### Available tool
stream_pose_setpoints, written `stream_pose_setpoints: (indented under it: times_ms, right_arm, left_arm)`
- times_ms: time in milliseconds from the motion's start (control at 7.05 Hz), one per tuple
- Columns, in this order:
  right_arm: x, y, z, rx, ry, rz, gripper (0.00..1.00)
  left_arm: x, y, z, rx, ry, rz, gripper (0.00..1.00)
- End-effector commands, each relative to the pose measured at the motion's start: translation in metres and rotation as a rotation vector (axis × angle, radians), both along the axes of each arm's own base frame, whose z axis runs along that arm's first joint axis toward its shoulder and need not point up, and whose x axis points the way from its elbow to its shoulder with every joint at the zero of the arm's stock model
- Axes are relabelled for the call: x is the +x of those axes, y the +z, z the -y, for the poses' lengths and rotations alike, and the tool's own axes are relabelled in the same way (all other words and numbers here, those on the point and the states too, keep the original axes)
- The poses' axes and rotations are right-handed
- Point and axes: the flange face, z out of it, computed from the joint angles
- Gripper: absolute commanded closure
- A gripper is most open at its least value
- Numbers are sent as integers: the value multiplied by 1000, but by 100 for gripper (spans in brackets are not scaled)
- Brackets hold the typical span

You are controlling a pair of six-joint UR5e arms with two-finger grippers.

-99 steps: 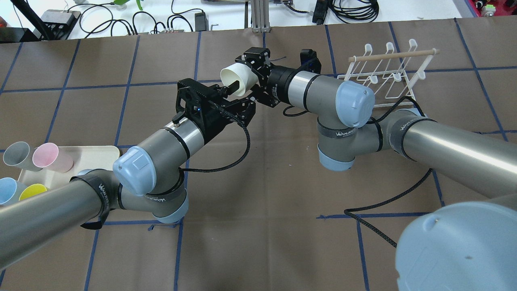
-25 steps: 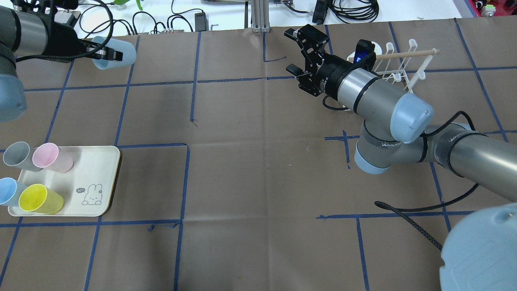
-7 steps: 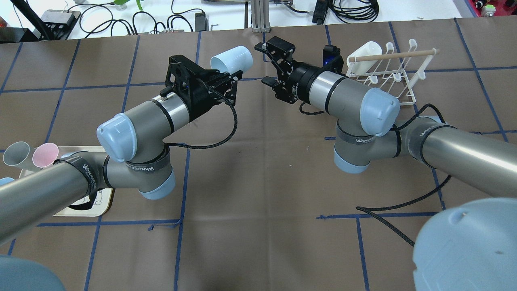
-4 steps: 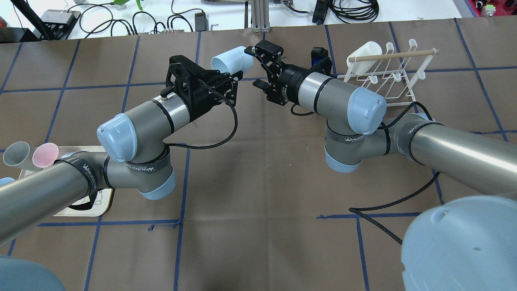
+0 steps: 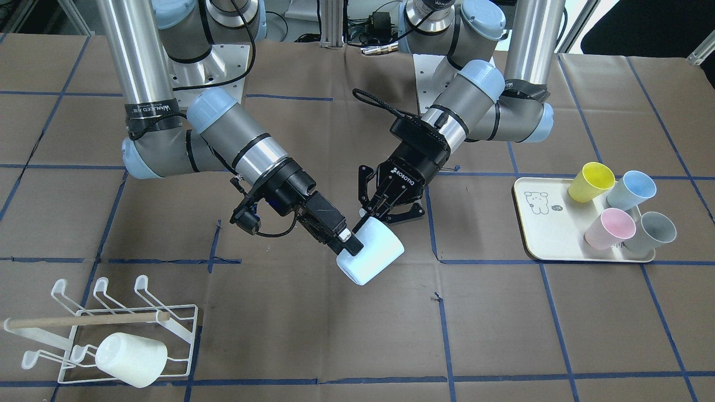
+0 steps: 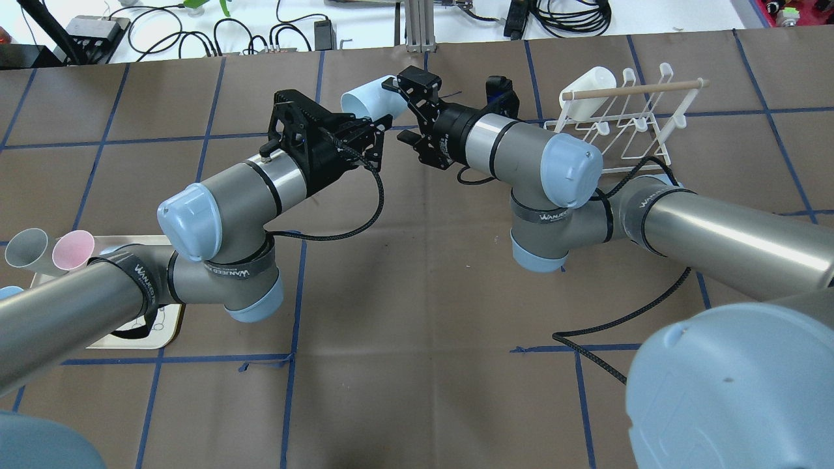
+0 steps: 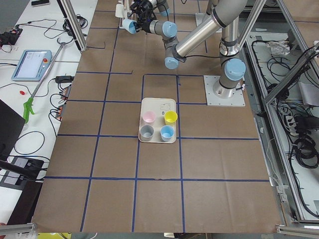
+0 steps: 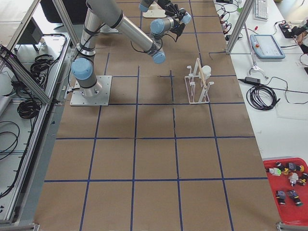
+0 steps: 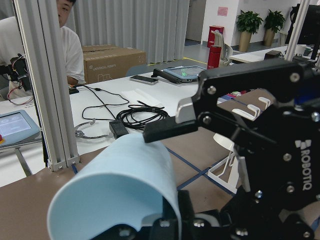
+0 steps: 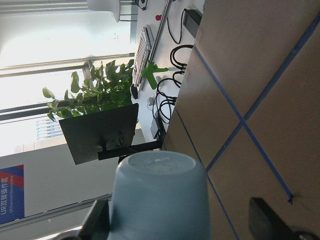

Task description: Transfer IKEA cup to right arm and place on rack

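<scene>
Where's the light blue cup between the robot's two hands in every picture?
Front-facing: pale blue plastic cup, centre.
Overhead: top centre.
Left view: top edge.
Right view: too small to tell.
Left wrist: bottom left, close.
Right wrist: bottom centre.
Shared landmark: white wire rack with wooden dowel.

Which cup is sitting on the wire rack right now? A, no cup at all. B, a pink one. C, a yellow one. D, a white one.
D: a white cup hangs on the rack, while the yellow cup and pink cup stand on the tray and the left gripper holds a pale-blue cup.
</scene>
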Motion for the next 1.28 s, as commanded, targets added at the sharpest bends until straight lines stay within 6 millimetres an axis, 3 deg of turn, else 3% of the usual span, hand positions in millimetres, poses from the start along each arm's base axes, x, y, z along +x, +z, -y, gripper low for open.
stream_pose_setpoints:
  times_ms: [0, 568, 1135]
  right_arm:
    - [10, 6, 7, 7, -2, -8, 4]
    - [15, 10, 22, 12, -1, -9, 4]
    - [17, 6, 23, 26, 2, -10, 5]
  left_arm:
    - [0, 0, 0, 1, 0, -1, 99]
    - [0, 1, 0, 7, 5, -7, 99]
    - [0, 0, 1, 9, 6, -6, 97]
